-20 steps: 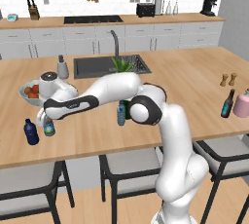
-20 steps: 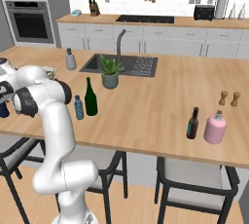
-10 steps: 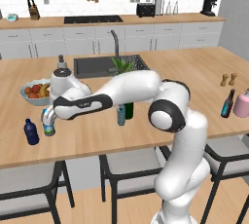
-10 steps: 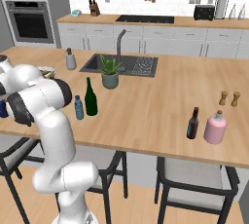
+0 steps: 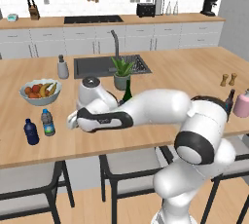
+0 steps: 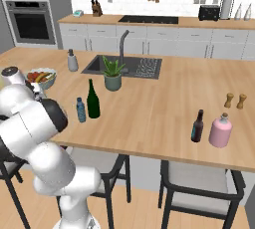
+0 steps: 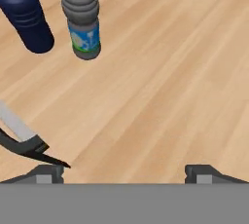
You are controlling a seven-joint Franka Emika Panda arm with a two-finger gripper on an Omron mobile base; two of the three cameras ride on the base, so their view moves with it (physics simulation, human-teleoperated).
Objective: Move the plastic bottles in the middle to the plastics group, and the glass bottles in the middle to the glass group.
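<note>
My gripper [image 5: 71, 121] hangs low over the counter's front left, open with nothing between its fingertips [image 7: 48, 172]. Just left of it a clear plastic bottle [image 5: 47, 122] with a blue-green label [image 7: 83, 39] stands upright beside the squat dark-blue bottle [image 5: 31, 131] of the plastics group [image 7: 26, 16]. Mid-counter, another small plastic bottle [image 6: 80, 110] stands next to the tall dark-green glass bottle [image 6: 92, 99]; in the left base view my arm covers most of that green bottle [image 5: 127, 90]. The slim dark blue-labelled bottle [image 6: 197, 126] of the glass group stands at the right.
A fruit bowl [image 5: 40, 90] sits behind the plastics group. A potted plant [image 6: 113, 73] and sink [image 6: 124, 66] lie behind the middle bottles. A pink bottle [image 6: 220, 130] and two wooden shakers [image 6: 235, 100] stand by the glass group. Stools line the counter's front edge.
My gripper has drawn back to the right, away from the clear bottle that stands beside the dark-blue one. The bottles have not moved.
</note>
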